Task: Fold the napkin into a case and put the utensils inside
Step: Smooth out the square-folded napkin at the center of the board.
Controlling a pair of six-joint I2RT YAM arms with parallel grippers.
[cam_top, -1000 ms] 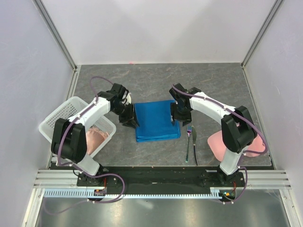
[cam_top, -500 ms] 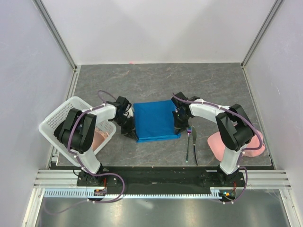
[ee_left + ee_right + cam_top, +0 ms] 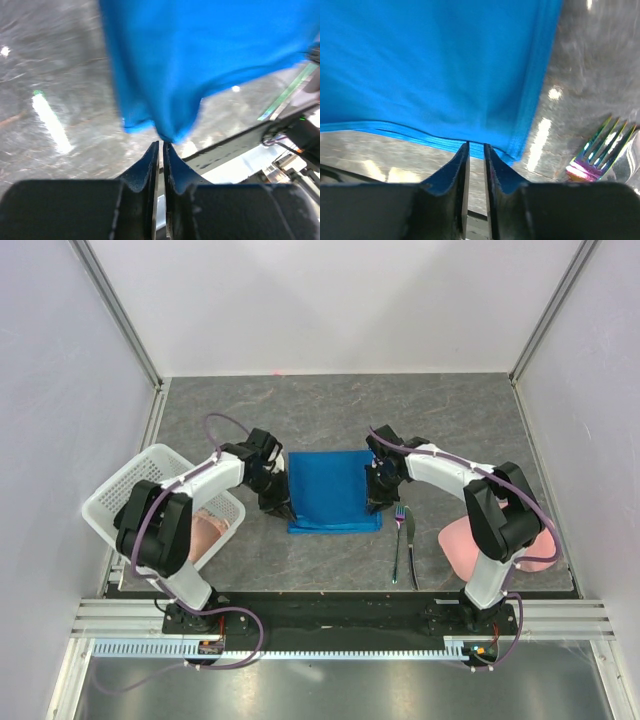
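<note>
Left gripper (image 3: 161, 144): pinched shut on the napkin's (image 3: 330, 490) side edge; right gripper: slightly open at its near edge. Cloth soft, thin, limp; grasp at hems.

**Bright blue on mottled grey**

The napkin (image 3: 330, 490) is a plain bright blue with no print, and its hem shows as a slightly darker blue line. The table (image 3: 440, 410) is dark grey with paler, stone-like mottling. On the right, the fork (image 3: 397, 545) and knife (image 3: 410, 545) are shiny metal with an iridescent tint. It reads as purple and pink, and the right wrist view adds green and gold on the fork's tines. On the left, a white lattice basket (image 3: 122, 488) holds a pale pink cloth (image 3: 205, 532). A pale pink plate (image 3: 458, 548) lies near right. The left arm (image 3: 195, 480) and right arm (image 3: 450, 468) are white with black joints and purple cables (image 3: 207, 428). The left gripper (image 3: 160, 146) and right gripper (image 3: 475, 147) are black. The walls (image 3: 320, 300) are whitish with a lilac cast.
</note>
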